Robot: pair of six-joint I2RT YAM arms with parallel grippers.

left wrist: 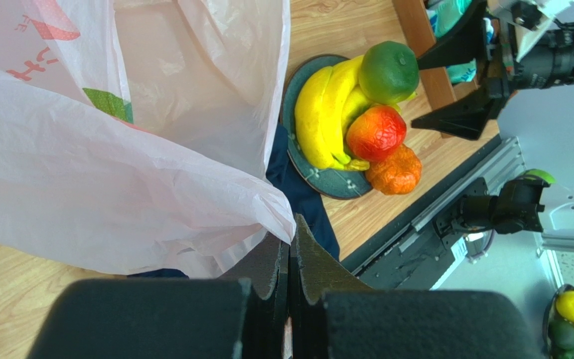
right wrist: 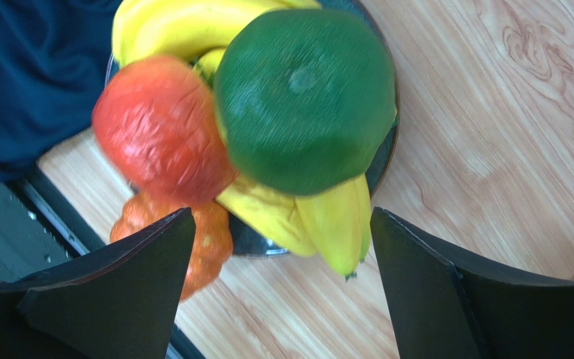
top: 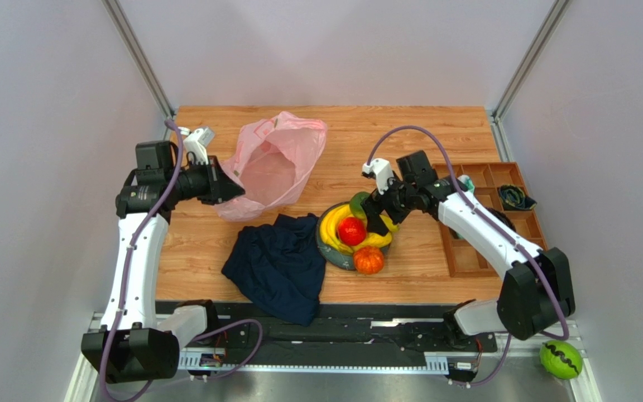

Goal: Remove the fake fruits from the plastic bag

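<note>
The fake fruits (top: 352, 237) are piled on a dark grey plate (top: 339, 259) near the middle of the wooden counter (top: 400, 134), all of them outside the plastic bag (top: 274, 163). A yellow banana bunch (left wrist: 316, 112) curves along the plate's left side. A red fruit (top: 351, 231) rests against it, and an orange one (top: 368, 260) sits at the near rim, overhanging it. A green fruit (right wrist: 305, 97) tops the pile on the far side, with a long yellow piece (right wrist: 305, 217) under it.

The right jaws stand wide open right above the green fruit and hold nothing. In the right wrist view their black fingers (right wrist: 118, 284) frame the pile on either side, clear of it.

The bag stands left of and beyond the plate, apart from it, with its mouth gaping. The left jaws are shut on the bag's left edge; in the left wrist view a fold of pink film runs into the closed tips.

A crumpled navy cloth (top: 279, 264) lies just in front of the bag, touching the plate's left rim. A wooden compartment tray (top: 488, 219) sits at the counter's right edge. A green striped ball (top: 560, 359) lies off the counter at the near right.
</note>
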